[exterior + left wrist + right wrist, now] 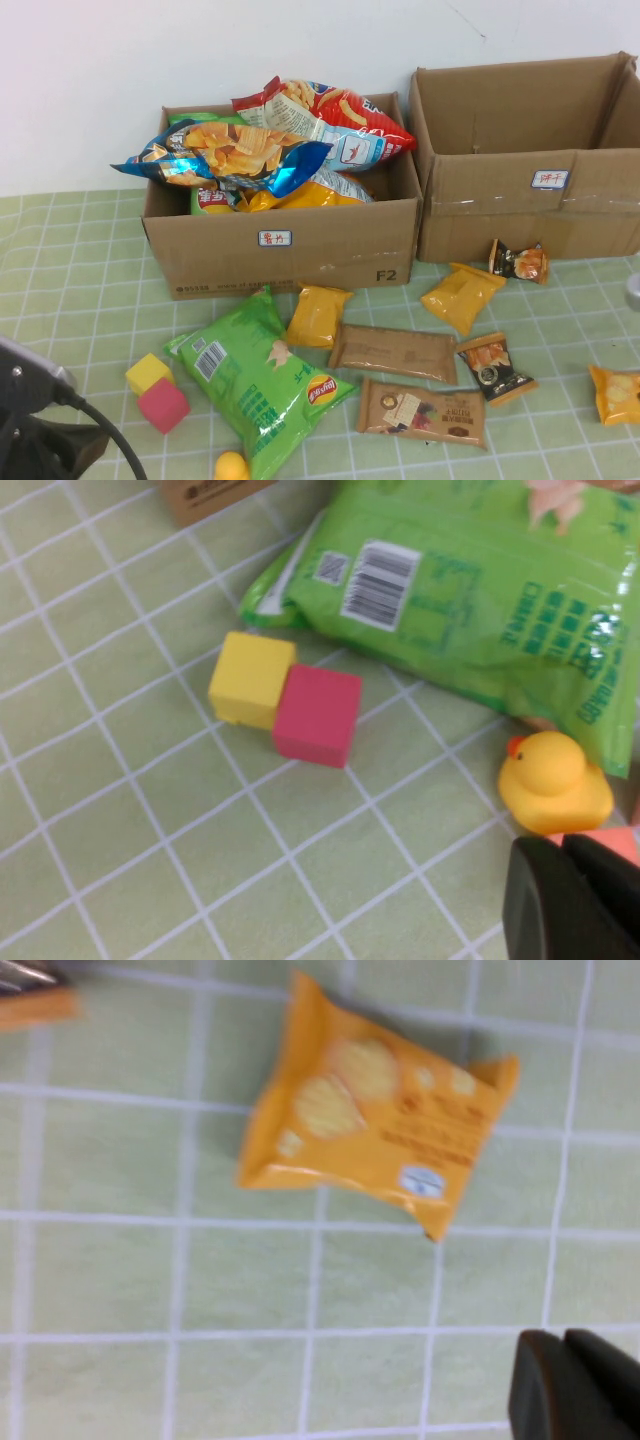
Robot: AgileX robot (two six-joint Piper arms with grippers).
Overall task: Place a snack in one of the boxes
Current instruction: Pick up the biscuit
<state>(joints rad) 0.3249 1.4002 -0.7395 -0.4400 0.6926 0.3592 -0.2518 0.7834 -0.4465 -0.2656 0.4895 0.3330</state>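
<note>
Two cardboard boxes [280, 250] [530, 195], eight loose snack packs on the cloth [262, 380], two cubes [148, 372] [163, 405], one rubber duck [553, 783]

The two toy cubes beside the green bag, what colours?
Yellow cube and red cube, clearest in the left wrist view.

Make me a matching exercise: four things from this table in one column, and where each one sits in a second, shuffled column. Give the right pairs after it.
Things
1. green chip bag
2. red cube
3. rubber duck
4. right box

Places
A. touching the yellow cube
B. no snacks visible inside
C. flat in front of the left box
D. near the left gripper

Pairs: 1-C, 2-A, 3-D, 4-B

The right gripper hangs above an orange snack pack.
</note>
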